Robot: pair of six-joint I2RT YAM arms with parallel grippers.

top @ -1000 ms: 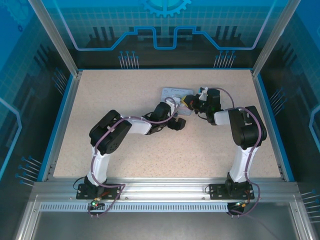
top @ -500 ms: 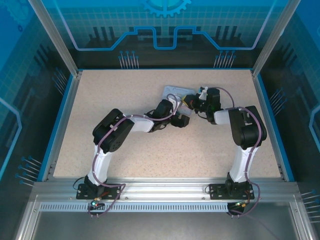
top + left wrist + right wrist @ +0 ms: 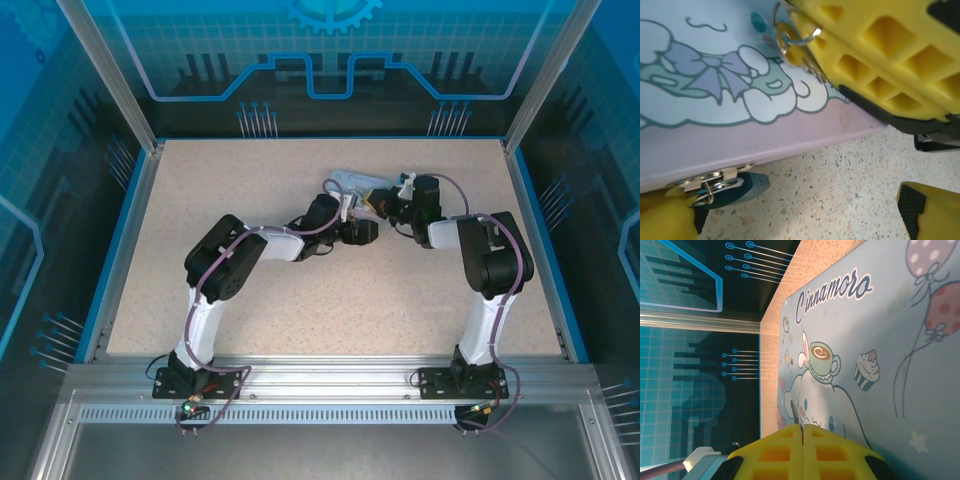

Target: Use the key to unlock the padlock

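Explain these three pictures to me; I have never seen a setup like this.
Two robot arms are bolted at the near edge of a speckled table. One picture looks down from above; the others come from a camera on each wrist. A pale blue cartoon tin lies on the table, with a small dark padlock hanging at its clasp. The right tool is shut on the key, over the tin's lid. The left tool is open near the padlock, holding nothing.

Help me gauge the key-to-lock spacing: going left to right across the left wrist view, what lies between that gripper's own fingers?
padlock → key on its ring → right gripper's fingers
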